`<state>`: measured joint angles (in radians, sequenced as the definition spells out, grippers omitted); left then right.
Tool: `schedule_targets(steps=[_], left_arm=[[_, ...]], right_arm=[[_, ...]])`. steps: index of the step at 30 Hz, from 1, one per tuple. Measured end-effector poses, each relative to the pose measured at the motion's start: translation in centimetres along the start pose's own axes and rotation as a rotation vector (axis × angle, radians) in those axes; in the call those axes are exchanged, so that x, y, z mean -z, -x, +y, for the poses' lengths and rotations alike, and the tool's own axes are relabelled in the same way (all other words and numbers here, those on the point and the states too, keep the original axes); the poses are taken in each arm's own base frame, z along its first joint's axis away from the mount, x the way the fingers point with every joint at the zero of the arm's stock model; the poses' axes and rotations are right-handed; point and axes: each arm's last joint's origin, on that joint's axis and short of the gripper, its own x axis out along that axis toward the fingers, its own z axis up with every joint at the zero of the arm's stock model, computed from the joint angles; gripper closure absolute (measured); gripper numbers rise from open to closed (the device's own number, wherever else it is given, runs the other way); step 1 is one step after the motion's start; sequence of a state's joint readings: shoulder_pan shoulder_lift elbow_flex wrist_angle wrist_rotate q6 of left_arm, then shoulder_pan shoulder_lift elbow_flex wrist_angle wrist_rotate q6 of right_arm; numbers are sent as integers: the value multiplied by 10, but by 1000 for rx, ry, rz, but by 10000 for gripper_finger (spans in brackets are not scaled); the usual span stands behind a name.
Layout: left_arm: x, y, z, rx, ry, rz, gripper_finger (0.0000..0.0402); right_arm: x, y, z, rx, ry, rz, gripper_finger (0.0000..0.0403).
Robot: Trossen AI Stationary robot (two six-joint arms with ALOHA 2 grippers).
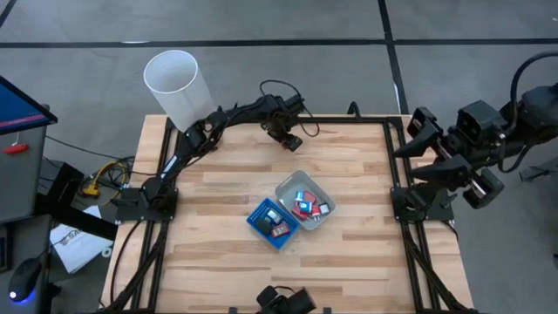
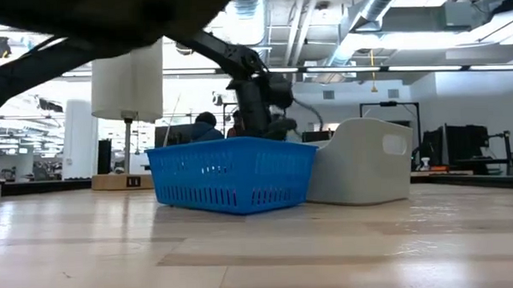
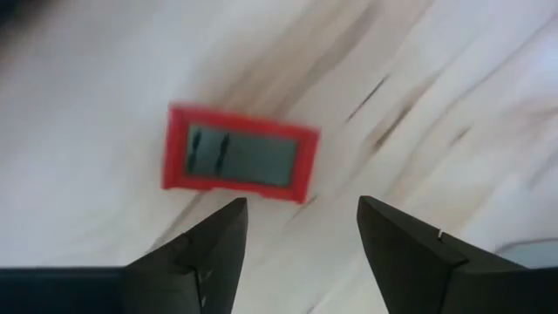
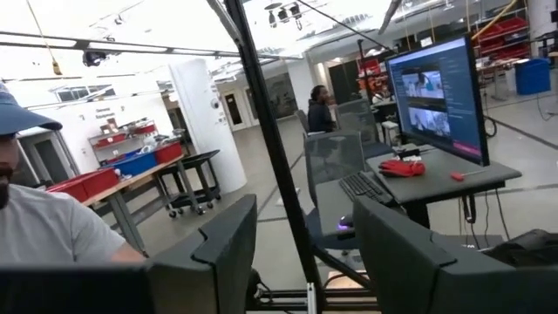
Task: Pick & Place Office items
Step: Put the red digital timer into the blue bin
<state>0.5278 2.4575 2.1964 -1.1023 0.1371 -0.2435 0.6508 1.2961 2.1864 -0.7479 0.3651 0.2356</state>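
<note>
High view: the left gripper [image 1: 290, 139] reaches toward the table's [image 1: 227, 253] far edge, at about twelve o'clock from the trays. The blue tray [image 1: 260, 225] and the clear-grey tray [image 1: 321, 196] sit touching near the table's middle, each holding small office items [image 1: 301, 205]. The right gripper [image 1: 417, 139] waits off the table at three o'clock. A white cylinder [image 1: 179, 87] stands at ten o'clock.

Low view: the blue tray stands in front, the grey tray just beside it, the left arm behind them.

Left wrist view: the left gripper's fingers [image 3: 209, 253] stand apart, empty, above a flat red item [image 3: 237, 164] lying on the wood.

Right wrist view: the right gripper's fingers [image 4: 410, 253] stand apart, holding nothing, facing a room with people.
</note>
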Motion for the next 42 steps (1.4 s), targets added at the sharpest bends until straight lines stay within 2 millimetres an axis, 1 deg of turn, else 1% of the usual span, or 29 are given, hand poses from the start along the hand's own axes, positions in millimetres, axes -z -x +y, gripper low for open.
schedule_targets(steps=[2, 3, 7, 10, 15, 18, 20, 26, 30, 34, 36, 39, 42], left_arm=[[-3, 9, -2, 3, -9, -50, 190], [-4, 11, -2, 4, -15, -58, 191], [-5, 9, -3, 32, -58, -65, 203], [-5, 8, -3, 52, -56, -59, 206], [-7, 8, 2, 108, -23, -56, 195], [-9, 9, 8, 118, 5, -53, 186], [-10, 9, 12, 158, 27, -46, 182], [-11, 5, 17, 252, 136, -5, 182], [-15, 6, 10, 336, 199, -30, 183], [-25, 16, 4, 439, 234, -101, 183], [-28, 19, 0, 505, 268, -107, 185], [-34, 20, -11, 560, 296, -163, 190], [-44, 26, -30, 639, 313, -280, 196]], right_arm=[[0, 0, 0, 1, 1, -2, 218], [0, 0, 0, 1, 4, -2, 218], [0, 0, 0, 2, 23, -2, 218], [0, 0, 0, 3, 32, -2, 218], [-1, 0, -2, 12, 34, -5, 218], [-1, 0, -2, 12, 34, -5, 218], [-1, 0, -2, 12, 34, -6, 218], [-3, 0, -1, 5, 25, -28, 218], [-3, 0, -1, 5, 20, -28, 218], [-3, 0, -1, 4, 10, -31, 218], [-3, 0, -1, 4, 4, -31, 218], [-3, 0, -1, 4, 4, -31, 218], [-3, 0, 1, -7, 3, -28, 218]])
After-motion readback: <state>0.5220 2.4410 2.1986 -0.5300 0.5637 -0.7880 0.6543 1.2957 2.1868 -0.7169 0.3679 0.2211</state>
